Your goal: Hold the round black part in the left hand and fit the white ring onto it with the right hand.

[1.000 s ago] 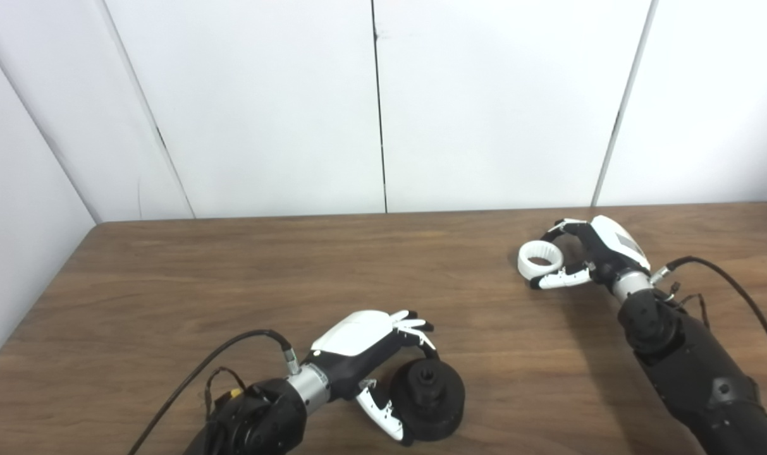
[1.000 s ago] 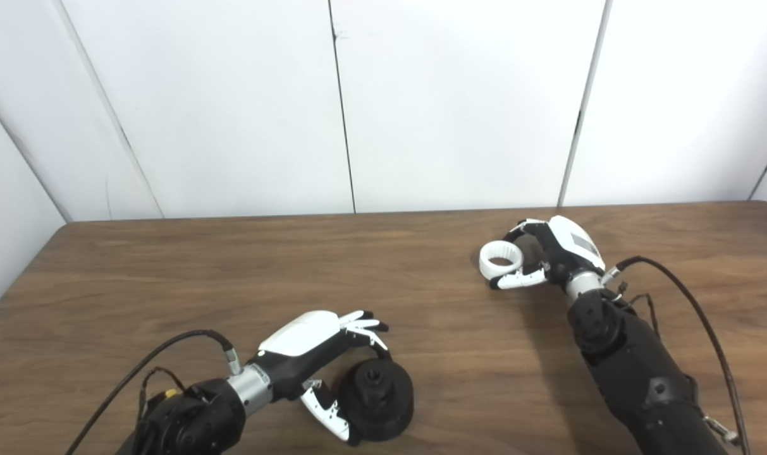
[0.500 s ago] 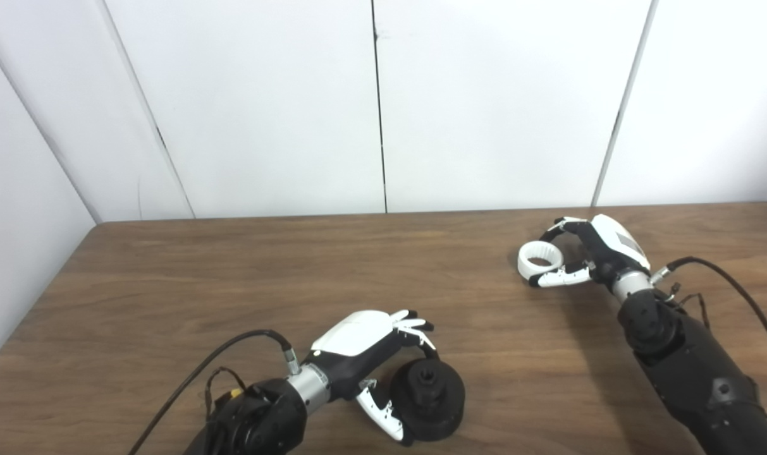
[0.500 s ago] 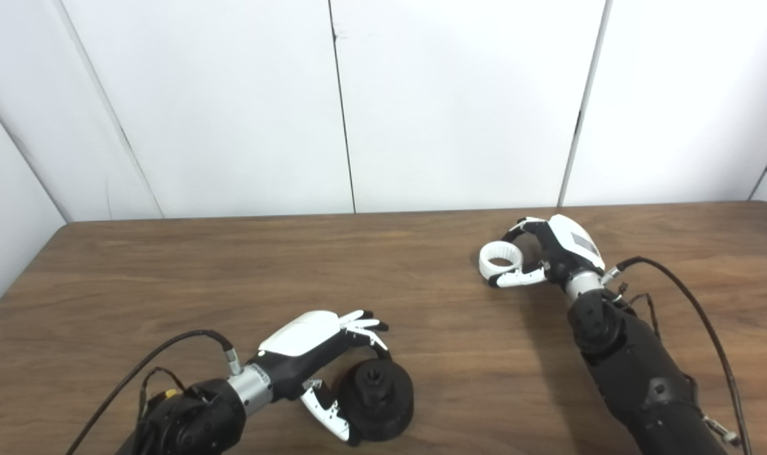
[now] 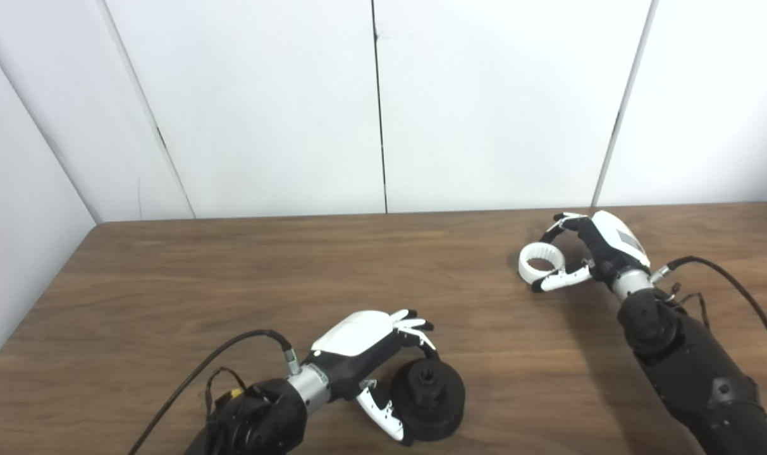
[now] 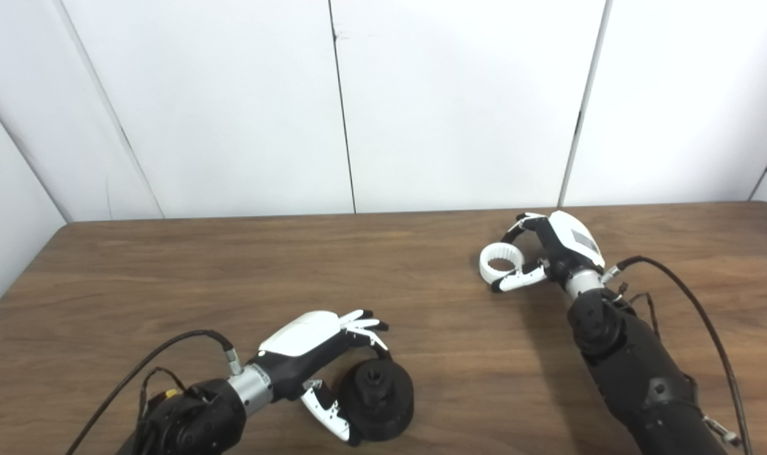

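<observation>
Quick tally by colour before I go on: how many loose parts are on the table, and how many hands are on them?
Black parts: 1, the round black part, with the left hand curled around it.
White parts: 1, the white ring, between the fingers of the right hand.
Hands: 2.
Total: 2 parts, 2 hands, on the table.

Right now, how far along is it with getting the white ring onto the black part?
Early stage. Done: the left hand is wrapped around the round black part, which seems to rest on the table. In hand: the right hand is closed around the white ring, far across the table from the part. Left: carrying the ring over, lining it up and fitting it on.
</observation>
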Controlling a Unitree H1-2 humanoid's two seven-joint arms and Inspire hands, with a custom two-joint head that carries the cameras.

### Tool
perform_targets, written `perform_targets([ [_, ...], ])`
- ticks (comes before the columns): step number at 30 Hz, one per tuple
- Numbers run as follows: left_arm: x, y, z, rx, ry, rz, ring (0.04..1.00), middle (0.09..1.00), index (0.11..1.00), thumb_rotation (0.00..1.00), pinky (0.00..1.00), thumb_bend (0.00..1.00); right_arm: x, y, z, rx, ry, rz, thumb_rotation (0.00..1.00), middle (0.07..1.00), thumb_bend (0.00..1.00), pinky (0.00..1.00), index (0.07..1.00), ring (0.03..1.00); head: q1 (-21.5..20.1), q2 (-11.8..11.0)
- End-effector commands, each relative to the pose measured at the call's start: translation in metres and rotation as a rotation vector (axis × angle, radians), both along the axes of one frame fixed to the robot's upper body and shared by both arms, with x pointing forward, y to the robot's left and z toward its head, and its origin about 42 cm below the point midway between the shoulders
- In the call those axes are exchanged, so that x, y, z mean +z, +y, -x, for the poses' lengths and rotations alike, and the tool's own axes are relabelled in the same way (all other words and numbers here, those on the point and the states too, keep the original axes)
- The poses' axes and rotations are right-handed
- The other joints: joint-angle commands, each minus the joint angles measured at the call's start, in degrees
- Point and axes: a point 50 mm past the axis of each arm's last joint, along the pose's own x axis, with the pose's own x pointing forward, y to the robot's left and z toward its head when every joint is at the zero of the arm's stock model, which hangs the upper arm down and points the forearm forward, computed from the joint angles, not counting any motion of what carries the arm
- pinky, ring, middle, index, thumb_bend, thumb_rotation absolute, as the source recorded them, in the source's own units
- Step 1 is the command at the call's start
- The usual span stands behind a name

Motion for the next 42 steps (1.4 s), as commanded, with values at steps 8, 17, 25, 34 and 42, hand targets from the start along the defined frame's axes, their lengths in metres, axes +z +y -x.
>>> perform_targets([
  [8,0.014,-0.001,-0.005,-0.005,-0.062,0.001,1.0,0.936,0.659,0.15,0.83,0.91,0.023,0.001,-0.008,0.015,-0.081,-0.01,0.14,0.864,0.52,0.79,0.492,0.902,0.1,0.1],
  [17,0.015,-0.001,-0.004,-0.001,-0.051,0.002,1.0,0.938,0.662,0.14,0.83,0.9,0.033,0.0,0.004,0.039,-0.108,-0.022,0.15,0.86,0.52,0.78,0.492,0.91,0.0,0.5],
  [25,0.012,-0.001,-0.004,-0.004,-0.049,0.006,0.997,0.934,0.66,0.14,0.82,0.9,0.052,0.006,0.029,0.089,-0.134,-0.06,0.15,0.857,0.52,0.81,0.492,0.91,0.0,0.6],
  [34,0.012,-0.002,-0.005,-0.002,-0.04,0.003,0.999,0.936,0.663,0.14,0.83,0.9,0.076,0.022,0.07,0.178,-0.167,-0.073,0.15,0.837,0.53,0.81,0.491,0.892,0.0,0.7],
  [42,0.012,-0.002,-0.005,-0.003,-0.038,0.011,1.0,0.936,0.665,0.13,0.83,0.9,0.092,0.042,0.109,0.254,-0.145,-0.089,0.15,0.845,0.52,0.81,0.491,0.891,0.0,0.9],
])
